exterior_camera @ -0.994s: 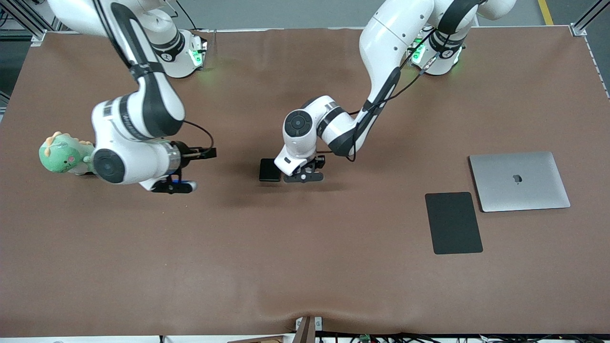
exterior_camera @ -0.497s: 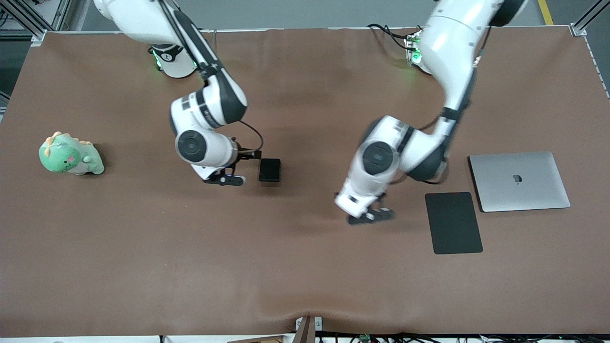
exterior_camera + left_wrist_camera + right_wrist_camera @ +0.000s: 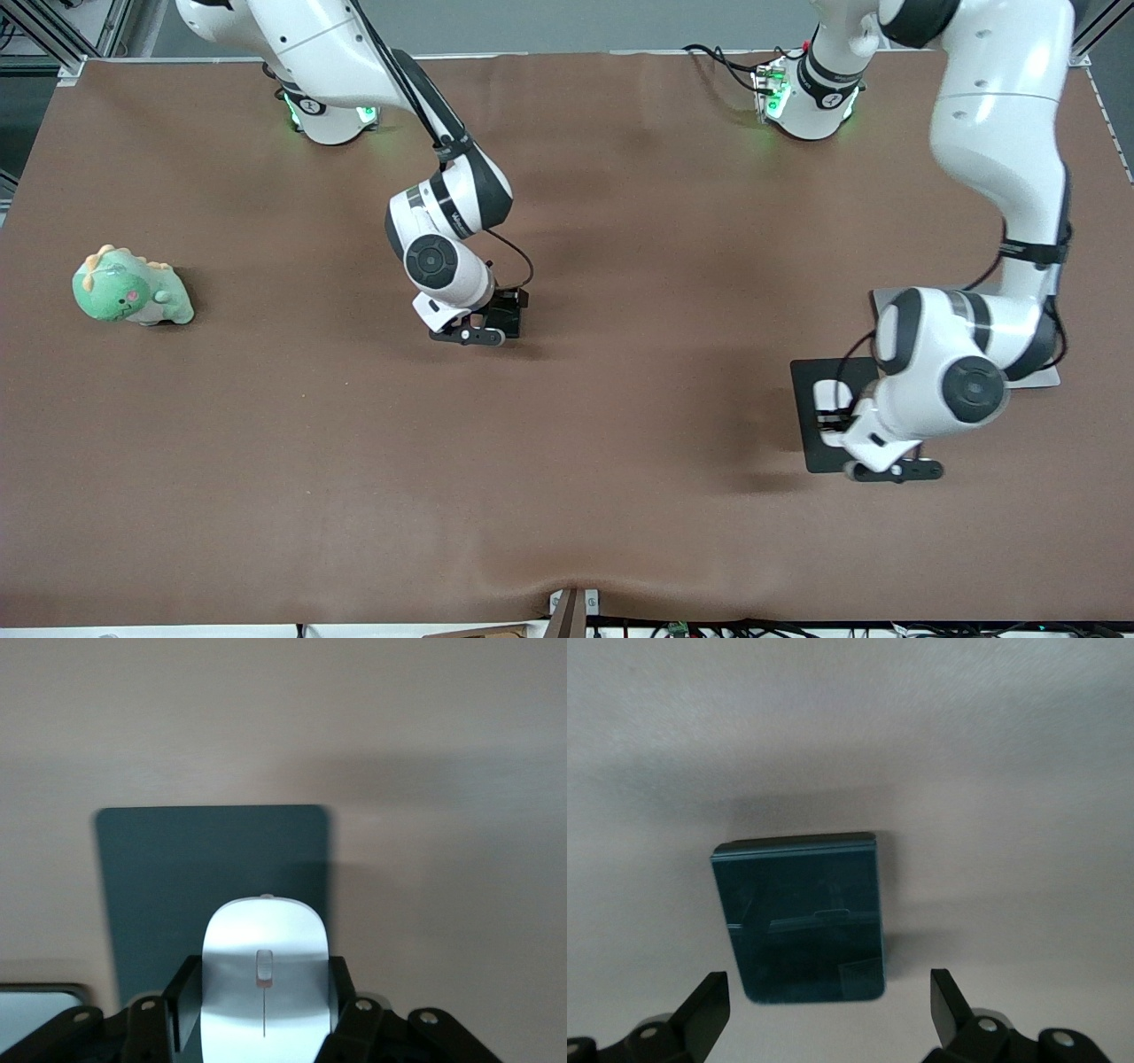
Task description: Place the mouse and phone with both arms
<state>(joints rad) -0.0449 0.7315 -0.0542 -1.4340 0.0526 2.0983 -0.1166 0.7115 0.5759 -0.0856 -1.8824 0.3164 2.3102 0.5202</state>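
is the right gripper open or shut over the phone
Open. In the right wrist view the right gripper's fingers stand wide apart, over the phone lying flat on the table.

We see a plain brown surface (image 3: 567, 443), with a green plush dinosaur (image 3: 130, 287) that has orange spines and a pink cheek. The mouse (image 3: 264, 979) is white with a thin grey centre line, over a matte black pad (image 3: 811, 377), beside a silver laptop (image 3: 1032, 379). The phone (image 3: 804, 917) is glossy black; both arms are white with dark bands, their bases lit green.
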